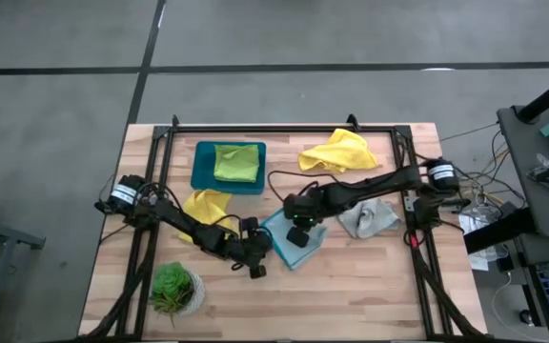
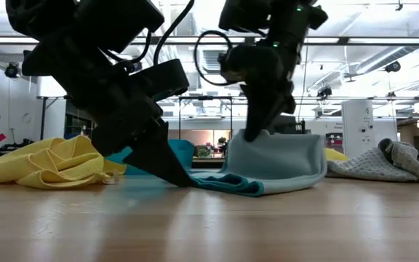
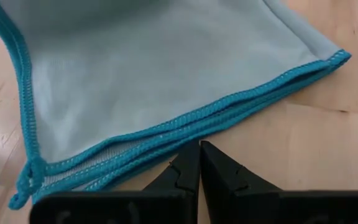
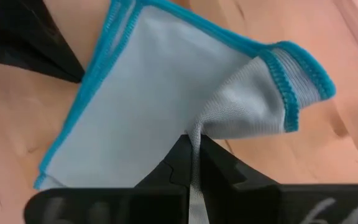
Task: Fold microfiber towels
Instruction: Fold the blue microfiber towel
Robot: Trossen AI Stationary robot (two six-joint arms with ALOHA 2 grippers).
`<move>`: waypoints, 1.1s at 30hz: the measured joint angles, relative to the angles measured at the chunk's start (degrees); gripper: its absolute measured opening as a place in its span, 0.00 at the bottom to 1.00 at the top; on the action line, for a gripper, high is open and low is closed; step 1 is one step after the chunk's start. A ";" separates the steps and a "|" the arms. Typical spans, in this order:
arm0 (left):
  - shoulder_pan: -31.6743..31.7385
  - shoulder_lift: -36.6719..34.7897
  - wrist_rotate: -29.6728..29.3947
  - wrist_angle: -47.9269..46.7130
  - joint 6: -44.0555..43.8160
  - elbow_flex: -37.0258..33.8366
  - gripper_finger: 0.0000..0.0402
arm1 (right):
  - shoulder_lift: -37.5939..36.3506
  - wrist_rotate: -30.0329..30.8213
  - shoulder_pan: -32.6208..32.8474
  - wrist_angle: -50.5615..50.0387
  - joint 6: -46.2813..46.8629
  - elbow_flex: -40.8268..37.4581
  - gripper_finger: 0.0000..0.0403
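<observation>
The light blue towel [image 1: 282, 229] lies folded on the table's middle, its teal hems stacked [image 3: 166, 130]. My right gripper [image 1: 298, 236] is shut on it and holds one part raised [image 2: 282, 156]. My left gripper [image 1: 257, 263] is shut, its tips down on the table at the towel's near left hem [image 2: 182, 178]. A yellow towel [image 1: 208, 205] lies crumpled beside my left arm. Another yellow towel [image 1: 336, 152] lies at the far side. The lime green towel [image 1: 236, 162] lies folded in the teal tray [image 1: 201, 176]. The pale grey towel [image 1: 368, 219] lies crumpled at the right. My left gripper's shut fingertips [image 3: 191, 163] stand slanting down right at the towel's stacked hemmed edges [image 3: 185, 121]; whether they touch the cloth, I cannot tell. My right gripper pinches a gathered fold of the light blue towel [image 4: 199, 127] between its two fingers, coming from above. The held part stands lifted and arches over [image 2: 297, 145], while the towel's lower layers lie on the table [image 2: 231, 182].
A small potted plant [image 1: 174, 288] stands at the near left corner. The black frame rails [image 1: 284, 129] run along the far and side edges. Bare wood [image 1: 370, 286] lies at the near right.
</observation>
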 joint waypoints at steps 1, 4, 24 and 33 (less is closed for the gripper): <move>0.04 0.00 -0.02 0.04 0.00 -0.10 0.00 | 0.77 0.02 0.24 -0.15 -0.02 0.85 0.03; 0.05 0.00 -0.10 0.30 0.00 -0.45 0.00 | 2.70 -0.12 0.93 -0.22 -0.02 3.18 0.03; 0.09 0.11 -0.61 2.53 1.38 -1.05 0.00 | 8.80 0.08 2.88 4.19 0.54 8.40 0.05; 0.09 0.11 -0.63 2.66 1.33 -1.05 0.00 | 8.83 0.07 3.06 6.72 0.48 8.32 0.24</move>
